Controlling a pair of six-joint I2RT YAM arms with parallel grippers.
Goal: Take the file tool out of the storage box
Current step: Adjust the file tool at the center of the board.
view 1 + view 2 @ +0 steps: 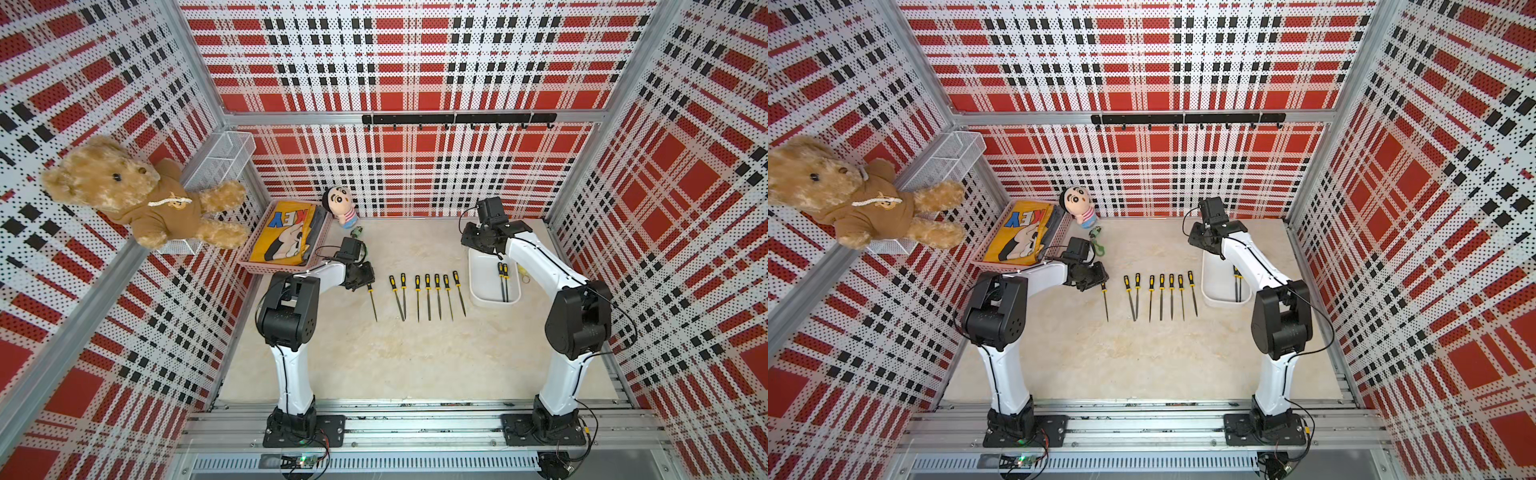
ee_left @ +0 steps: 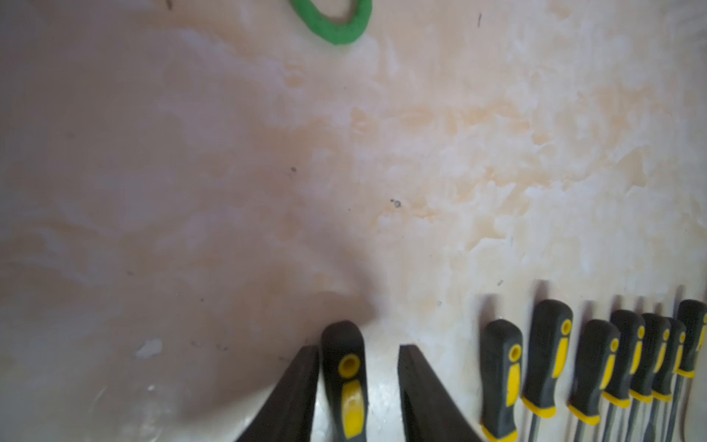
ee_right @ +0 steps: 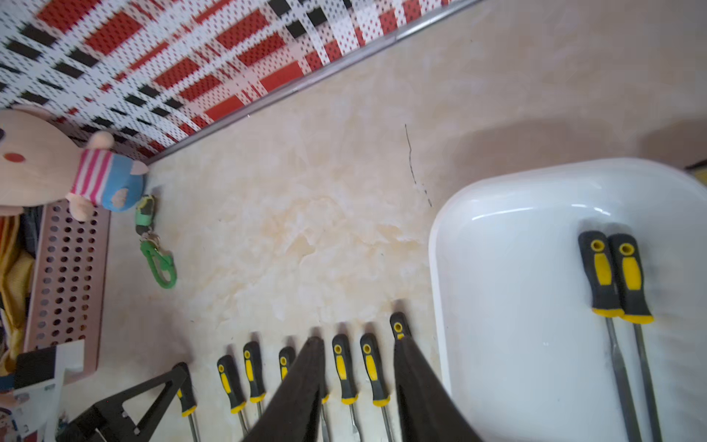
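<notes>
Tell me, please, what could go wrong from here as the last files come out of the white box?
1. The two files in the storage box lie touching, so the right gripper may pinch both or flick one.
2. The left gripper straddles a laid-out file; lifting could drag it askew.
</notes>
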